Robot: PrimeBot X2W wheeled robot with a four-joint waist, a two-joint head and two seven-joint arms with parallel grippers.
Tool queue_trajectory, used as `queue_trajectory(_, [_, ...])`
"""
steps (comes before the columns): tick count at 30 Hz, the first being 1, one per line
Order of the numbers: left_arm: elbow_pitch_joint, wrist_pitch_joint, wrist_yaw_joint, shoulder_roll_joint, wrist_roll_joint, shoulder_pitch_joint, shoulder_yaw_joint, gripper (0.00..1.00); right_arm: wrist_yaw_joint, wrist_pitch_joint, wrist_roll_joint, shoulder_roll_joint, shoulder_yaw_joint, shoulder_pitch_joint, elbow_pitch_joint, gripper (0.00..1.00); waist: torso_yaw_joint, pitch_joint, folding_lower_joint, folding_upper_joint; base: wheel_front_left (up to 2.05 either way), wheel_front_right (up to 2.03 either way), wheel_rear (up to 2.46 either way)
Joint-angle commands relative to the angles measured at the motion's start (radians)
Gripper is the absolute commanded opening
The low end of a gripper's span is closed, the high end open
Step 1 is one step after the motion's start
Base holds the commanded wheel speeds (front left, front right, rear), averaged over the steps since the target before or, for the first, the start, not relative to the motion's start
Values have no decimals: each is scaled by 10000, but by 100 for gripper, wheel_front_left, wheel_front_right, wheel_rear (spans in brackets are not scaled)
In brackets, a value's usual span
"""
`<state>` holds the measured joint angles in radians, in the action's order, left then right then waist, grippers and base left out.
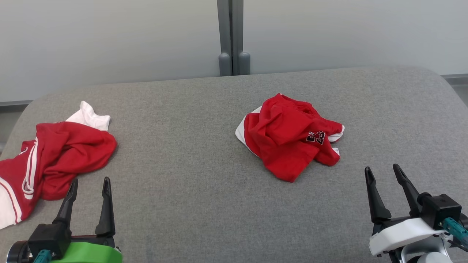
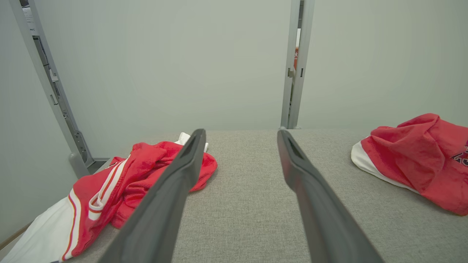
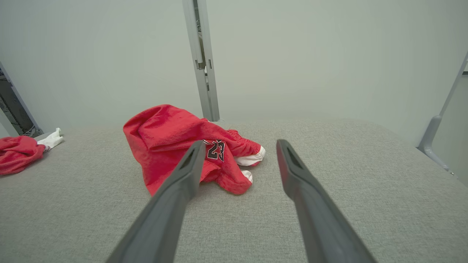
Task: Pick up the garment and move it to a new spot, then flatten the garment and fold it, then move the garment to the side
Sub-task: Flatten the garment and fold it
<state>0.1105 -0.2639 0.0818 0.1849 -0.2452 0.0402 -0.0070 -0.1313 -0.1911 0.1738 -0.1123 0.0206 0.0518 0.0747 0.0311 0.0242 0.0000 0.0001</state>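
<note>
Left gripper (image 1: 90, 179) and right gripper (image 1: 382, 168) hover wide and empty over the table (image 1: 190, 175). Pinching one loose fold of the crumpled jersey (image 1: 289, 137) could let it slip free.

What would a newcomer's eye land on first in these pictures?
Two crumpled heaps of red cloth on the grey padded table catch the eye: a red garment with a black 23 right of centre, and a red-and-white striped garment at the left edge. The left end effector and right end effector stand open at the near corners, touching nothing.
</note>
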Motion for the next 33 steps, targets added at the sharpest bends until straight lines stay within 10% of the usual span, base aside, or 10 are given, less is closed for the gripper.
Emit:
queue_trajectory(1, [33, -9, 48, -8, 62, 31, 40, 100, 10, -18, 4, -44, 38, 46, 11, 100, 6, -4, 0, -1, 0, 0, 0])
queue_trajectory(20, [72, -9, 201, -184, 324, -46, 125, 100, 10, 34, 48, -259, 325, -301, 20, 100, 154, -176, 0, -1, 0, 0, 0])
queue_trajectory(33, [155, -9, 301, -526, 475, -846, -160, 100, 10, 383, 230, -1863, 221, -3167, 1181, 100, 740, -1324, 0, -1, 0, 0, 0])
